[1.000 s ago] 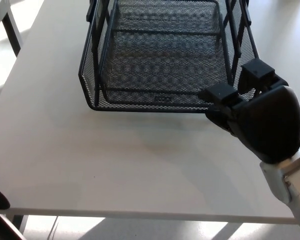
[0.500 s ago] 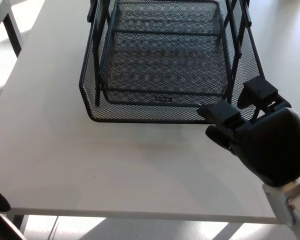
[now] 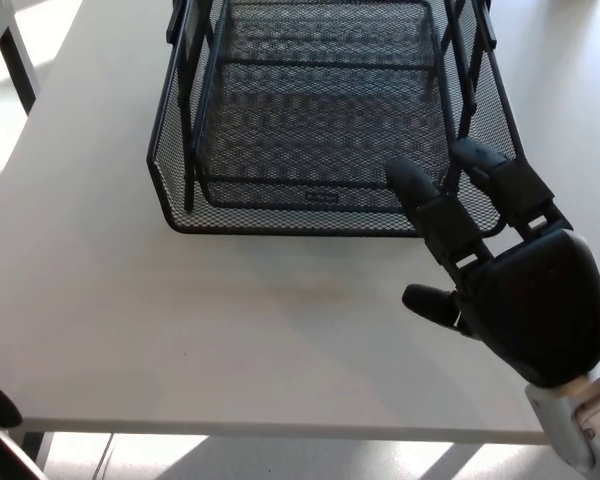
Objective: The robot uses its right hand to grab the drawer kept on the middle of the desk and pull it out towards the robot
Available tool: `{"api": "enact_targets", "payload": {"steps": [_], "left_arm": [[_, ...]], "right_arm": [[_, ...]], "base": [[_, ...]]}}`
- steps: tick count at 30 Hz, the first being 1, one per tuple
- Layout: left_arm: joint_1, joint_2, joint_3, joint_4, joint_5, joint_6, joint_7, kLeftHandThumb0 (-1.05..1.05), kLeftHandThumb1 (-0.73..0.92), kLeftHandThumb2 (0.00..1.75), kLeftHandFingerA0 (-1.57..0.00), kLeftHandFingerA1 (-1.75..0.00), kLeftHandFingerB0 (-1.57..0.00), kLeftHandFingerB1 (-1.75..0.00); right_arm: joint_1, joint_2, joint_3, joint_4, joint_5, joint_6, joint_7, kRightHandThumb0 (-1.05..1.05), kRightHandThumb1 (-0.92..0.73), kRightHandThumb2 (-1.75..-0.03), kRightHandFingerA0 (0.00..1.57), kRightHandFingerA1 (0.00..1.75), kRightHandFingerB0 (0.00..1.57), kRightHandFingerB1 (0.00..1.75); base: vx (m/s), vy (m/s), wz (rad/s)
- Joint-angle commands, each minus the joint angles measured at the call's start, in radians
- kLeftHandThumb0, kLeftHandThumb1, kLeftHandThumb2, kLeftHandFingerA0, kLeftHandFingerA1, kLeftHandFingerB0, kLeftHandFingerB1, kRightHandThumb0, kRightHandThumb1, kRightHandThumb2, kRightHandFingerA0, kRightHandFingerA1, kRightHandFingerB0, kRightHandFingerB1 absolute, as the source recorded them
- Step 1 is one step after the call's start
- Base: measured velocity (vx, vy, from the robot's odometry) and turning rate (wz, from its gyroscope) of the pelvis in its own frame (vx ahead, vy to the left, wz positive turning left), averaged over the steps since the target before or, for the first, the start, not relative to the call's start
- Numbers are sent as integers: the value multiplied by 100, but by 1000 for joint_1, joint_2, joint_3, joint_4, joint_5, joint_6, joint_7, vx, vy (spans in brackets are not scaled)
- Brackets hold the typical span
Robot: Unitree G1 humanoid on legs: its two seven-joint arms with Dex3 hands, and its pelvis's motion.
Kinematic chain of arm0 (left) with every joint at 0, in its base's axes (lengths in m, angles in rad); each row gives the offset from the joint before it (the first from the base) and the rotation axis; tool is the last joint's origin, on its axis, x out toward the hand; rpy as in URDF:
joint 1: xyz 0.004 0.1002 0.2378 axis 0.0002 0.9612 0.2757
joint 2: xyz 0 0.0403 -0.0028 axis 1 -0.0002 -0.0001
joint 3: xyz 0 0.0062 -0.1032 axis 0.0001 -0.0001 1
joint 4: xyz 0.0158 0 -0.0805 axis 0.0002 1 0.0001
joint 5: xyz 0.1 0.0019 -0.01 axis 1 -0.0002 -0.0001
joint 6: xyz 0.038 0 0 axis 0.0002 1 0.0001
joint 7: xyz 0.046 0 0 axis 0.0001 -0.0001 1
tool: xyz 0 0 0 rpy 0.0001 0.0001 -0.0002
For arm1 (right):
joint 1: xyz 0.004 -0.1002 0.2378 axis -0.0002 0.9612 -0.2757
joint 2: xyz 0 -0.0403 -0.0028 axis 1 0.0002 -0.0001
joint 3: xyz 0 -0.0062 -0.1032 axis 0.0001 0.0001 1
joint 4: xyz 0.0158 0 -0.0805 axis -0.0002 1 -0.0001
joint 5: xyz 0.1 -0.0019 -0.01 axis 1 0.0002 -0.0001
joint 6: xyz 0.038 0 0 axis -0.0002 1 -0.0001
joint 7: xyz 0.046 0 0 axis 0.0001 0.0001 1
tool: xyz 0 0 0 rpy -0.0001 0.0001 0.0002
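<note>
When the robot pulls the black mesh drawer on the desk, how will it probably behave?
The mesh drawer looks empty and wire-built, so probably light yet stiff. On the smooth white desk it may slide easily. A pull by the right hand at its corner might turn it.

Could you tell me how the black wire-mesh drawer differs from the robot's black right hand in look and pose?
The black wire-mesh drawer is see-through lattice; the robot's black right hand is solid, smooth shell. The drawer rests flat on the white desk, while the hand hangs at its front right corner, fingers spread open, holding nothing. Both are black.
</note>
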Motion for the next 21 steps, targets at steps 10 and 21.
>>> {"api": "enact_targets", "payload": {"steps": [10,21], "left_arm": [[22,16,12,0,10,-1,-9,-28,56,57,-78,-88,-80,-61],[26,16,27,11,3,-13,-1,-29,55,57,-80,-90,-82,-64]], "right_arm": [[143,-45,-150,-255,0,78,251,-104,-60,-93,0,5,0,3],[422,-109,-600,-458,177,1,194,-89,-53,-85,0,8,4,21]], "base": [[0,0,0],[0,0,0]]}}
